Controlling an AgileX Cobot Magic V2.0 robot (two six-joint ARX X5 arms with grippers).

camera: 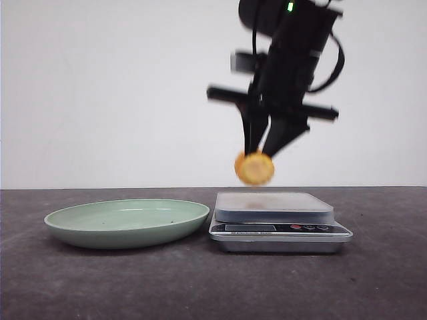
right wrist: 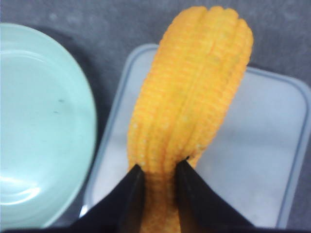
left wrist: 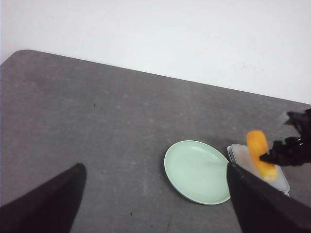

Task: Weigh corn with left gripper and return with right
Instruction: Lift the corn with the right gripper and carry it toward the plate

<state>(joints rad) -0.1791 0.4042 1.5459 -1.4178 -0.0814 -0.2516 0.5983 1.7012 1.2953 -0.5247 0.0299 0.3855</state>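
**A:** so where's the corn (camera: 254, 168) sitting right now?

**B:** It's not sitting anywhere, it's hanging in the air over the scale (camera: 279, 222). The right gripper (camera: 264, 148) is pinching it near its middle, fingers (right wrist: 127, 196) closed in narrow around the cob, and the rest of the cob is sticking out past them. In the right wrist view it's lying lengthwise over the scale's pale top, closer to the edge that faces the plate (camera: 127, 222).

**A:** is it touching the scale at all?

**B:** Nope, the front view is showing a clear gap between the cob and the weighing top. The plate is sitting just beside the scale on the left, the rims looking nearly in contact, and there's nothing lying in it.

**A:** and the left gripper (left wrist: 155, 194)?

**B:** It's hanging back well away from everything. Its fingers (left wrist: 46, 204) are spread wide with nothing between them, and it's looking down at the plate and scale from a distance.

**A:** room to move?

**B:** Loads. Open dark counter (camera: 373, 280) is running out in front of both items and off to the left of the plate, and to the right of the scale too.
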